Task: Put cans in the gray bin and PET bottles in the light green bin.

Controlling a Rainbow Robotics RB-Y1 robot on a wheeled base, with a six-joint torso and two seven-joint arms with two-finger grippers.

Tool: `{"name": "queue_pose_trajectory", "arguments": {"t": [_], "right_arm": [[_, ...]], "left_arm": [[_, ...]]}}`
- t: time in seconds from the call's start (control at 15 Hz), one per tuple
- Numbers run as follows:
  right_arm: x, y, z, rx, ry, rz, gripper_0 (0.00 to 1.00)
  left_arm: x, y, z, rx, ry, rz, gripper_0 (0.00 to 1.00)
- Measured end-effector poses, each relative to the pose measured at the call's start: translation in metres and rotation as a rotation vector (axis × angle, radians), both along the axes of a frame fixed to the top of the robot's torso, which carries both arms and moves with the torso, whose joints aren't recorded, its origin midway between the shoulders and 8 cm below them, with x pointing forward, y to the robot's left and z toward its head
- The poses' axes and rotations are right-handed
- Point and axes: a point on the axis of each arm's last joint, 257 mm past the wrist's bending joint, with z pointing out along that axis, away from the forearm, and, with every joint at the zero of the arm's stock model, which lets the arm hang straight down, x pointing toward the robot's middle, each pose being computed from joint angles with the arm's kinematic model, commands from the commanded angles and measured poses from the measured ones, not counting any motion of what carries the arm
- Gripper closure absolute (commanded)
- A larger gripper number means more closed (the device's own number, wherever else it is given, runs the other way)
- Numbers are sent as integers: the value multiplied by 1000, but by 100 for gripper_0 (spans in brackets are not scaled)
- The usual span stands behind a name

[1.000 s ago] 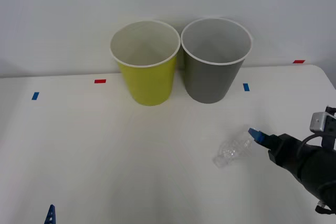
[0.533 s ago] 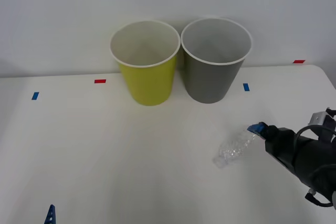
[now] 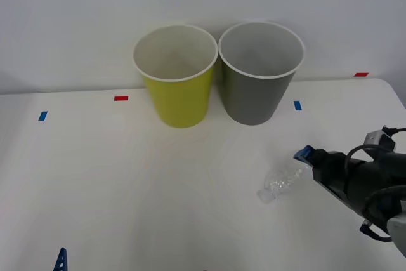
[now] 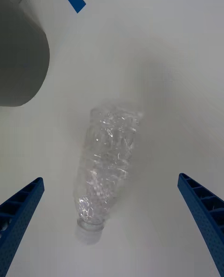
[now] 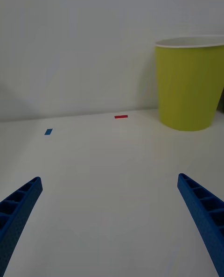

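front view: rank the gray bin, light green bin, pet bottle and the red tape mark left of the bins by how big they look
1. gray bin and light green bin: look about equal, so no ranking between them.
2. PET bottle: far smaller, lying on the table.
3. red tape mark: smallest.

A plain white desk carries a yellow-green tapered bin and a dark gray tapered bin, upright just beside each other at its far edge. A small clear crinkled plastic bottle lies on its side nearer, right. Small blue and red tape marks dot the surface.
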Motion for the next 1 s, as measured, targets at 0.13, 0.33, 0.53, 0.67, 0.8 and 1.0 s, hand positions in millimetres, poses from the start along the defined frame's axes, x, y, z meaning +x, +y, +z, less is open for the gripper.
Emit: {"name": "queue_pose_trajectory", "arguments": {"t": [0.13, 0.33, 0.53, 0.67, 0.8, 1.0], "right_arm": [[11, 7, -6, -1, 13, 10, 0], [30, 26, -11, 68, 51, -3, 0], [40, 24, -11, 96, 119, -17, 0], [41, 12, -13, 100, 148, -49, 0], [41, -3, -13, 72, 158, -60, 0], [40, -12, -19, 69, 185, -76, 0]], "left_arm": [[0, 0, 0, 0, 0, 0, 0], [0, 0, 0, 0, 0, 0, 0], [0, 0, 0, 0, 0, 0, 0], [0, 0, 0, 0, 0, 0, 0], [0, 0, 0, 0, 0, 0, 0], [0, 0, 0, 0, 0, 0, 0]]}}
